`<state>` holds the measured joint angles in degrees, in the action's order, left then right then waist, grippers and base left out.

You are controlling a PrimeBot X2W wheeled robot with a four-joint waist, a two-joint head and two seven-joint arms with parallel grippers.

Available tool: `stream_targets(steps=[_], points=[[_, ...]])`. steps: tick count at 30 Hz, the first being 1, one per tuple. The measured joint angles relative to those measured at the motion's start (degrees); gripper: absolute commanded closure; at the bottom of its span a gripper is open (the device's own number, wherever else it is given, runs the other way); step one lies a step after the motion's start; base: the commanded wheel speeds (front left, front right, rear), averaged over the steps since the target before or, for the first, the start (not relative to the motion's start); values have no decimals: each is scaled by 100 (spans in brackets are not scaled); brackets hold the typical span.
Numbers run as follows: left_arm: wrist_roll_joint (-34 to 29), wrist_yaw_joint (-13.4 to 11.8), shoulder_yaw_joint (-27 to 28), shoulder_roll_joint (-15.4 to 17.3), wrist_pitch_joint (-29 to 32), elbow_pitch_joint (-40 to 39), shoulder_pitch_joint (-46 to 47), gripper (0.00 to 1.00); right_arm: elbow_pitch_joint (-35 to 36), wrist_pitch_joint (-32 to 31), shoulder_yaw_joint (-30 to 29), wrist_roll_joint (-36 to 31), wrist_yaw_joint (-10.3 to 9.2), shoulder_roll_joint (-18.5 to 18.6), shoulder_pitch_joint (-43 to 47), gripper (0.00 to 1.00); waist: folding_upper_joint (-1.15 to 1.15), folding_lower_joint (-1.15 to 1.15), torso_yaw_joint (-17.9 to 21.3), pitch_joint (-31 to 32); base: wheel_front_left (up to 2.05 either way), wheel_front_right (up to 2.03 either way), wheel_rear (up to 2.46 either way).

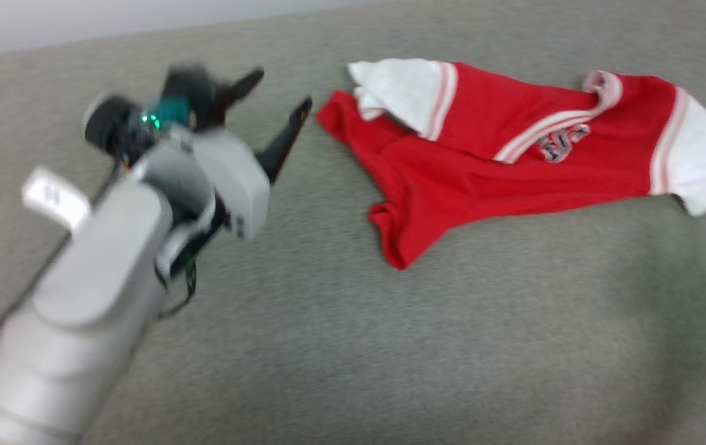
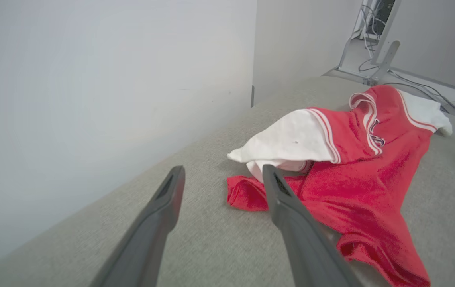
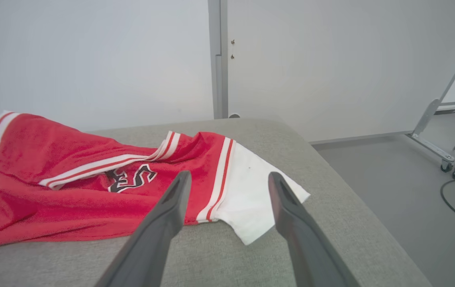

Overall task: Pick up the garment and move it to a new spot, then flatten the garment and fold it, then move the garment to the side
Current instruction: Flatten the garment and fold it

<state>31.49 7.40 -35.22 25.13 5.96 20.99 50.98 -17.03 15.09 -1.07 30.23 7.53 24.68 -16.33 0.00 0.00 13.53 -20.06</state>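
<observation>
I find the garment point(image 1: 514, 161) rumpled, long axis running left to right near the worktop's point(image 1: 390, 346) far edge, white sleeves outermost. Left tool point(image 1: 282, 88) and right tool point(image 3: 229, 177) both gape wide, holding nothing.

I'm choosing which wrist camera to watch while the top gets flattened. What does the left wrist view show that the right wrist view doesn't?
Left wrist view: the left gripper, fingers open, aimed at a white sleeve end that lies folded over a bunched red hem corner. Right wrist view: the right gripper, fingers open, framing the other white sleeve end, which lies flat near the surface's edge. Both: the red garment, its printed badge and the grey fabric surface.
</observation>
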Motion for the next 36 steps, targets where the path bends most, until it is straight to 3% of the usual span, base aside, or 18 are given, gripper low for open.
stream_targets(steps=[4,7,8,9,13,19,23,26,27,28,29,36], points=[[917,7,-282,-23,1029,683,879,0,522,2,24,-155,0,-503,128,0,0,0,375,-73,0,0,0],[1486,8,-285,-145,1856,1401,1343,0,777,3,174,-174,0,-700,163,0,0,0,640,-145,0,0,0],[1486,8,-285,-145,1856,1401,1343,0,777,3,174,-174,0,-700,163,0,0,0,640,-145,0,0,0],[1798,-73,-197,-264,2438,1908,1590,0,881,2,269,-157,0,-804,165,0,0,0,810,-193,0,0,0],[2197,-283,-43,-452,3301,2618,1976,0,1010,2,464,-149,0,-922,183,0,0,0,1109,-285,0,0,0],[2416,-358,-86,-578,4168,3253,2239,0,1112,2,651,-197,0,-978,194,0,0,0,1434,-403,0,0,0],[2493,-300,-83,-681,4235,3398,2308,1,1099,2,695,-220,0,-992,198,0,0,0,1531,-467,0,0,0],[2577,-225,-37,-728,4194,3468,2316,71,1089,2,694,-243,0,-988,198,0,0,0,1533,-475,0,0,0],[2611,-205,4,-739,4103,3470,2319,71,1089,2,687,-249,0,-984,198,0,0,0,1517,-469,0,0,0],[2609,-185,13,-755,3998,3466,2327,96,1091,2,673,-253,0,-978,198,0,0,0,1496,-461,0,0,0],[2593,-176,3,-773,3887,3461,2340,100,1093,2,648,-255,0,-964,198,0,0,0,1468,-452,0,0,0],[2655,-33,71,-787,3221,3426,2362,100,1094,2,543,-326,0,-766,314,0,0,0,1098,-304,0,0,0]])
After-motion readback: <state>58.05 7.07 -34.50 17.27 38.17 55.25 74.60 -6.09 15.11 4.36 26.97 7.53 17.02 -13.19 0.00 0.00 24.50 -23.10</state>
